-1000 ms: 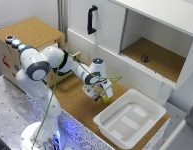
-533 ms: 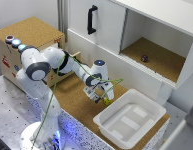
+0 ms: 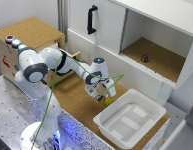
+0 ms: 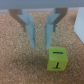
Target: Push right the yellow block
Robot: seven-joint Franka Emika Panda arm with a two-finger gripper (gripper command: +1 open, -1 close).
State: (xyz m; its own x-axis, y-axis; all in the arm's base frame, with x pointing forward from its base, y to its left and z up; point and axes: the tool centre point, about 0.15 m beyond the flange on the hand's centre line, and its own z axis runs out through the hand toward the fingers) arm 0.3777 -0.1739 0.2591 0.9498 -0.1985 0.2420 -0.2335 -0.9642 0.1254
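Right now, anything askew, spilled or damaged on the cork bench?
Nothing stands out. The yellow block sits flat on the cork, just outside the closed gripper, near the white tray, which is upright. A small dark ball lies alone in the open cabinet compartment.

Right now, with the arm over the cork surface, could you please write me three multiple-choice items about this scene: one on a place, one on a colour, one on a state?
1. Where does the yellow block lie?
A. on the cork surface beside the white tray
B. inside the white tray
C. in the open cupboard

2. What colour is the cupboard handle?
A. white
B. black
C. red

3. How is the claw?
A. shut on the block
B. shut, holding nothing
C. out of view

Key: 1 A, the exterior view shows it on cork by the tray's rim. 2 B, dark against the white door. 3 B, the wrist view shows closed fingers, block outside them.
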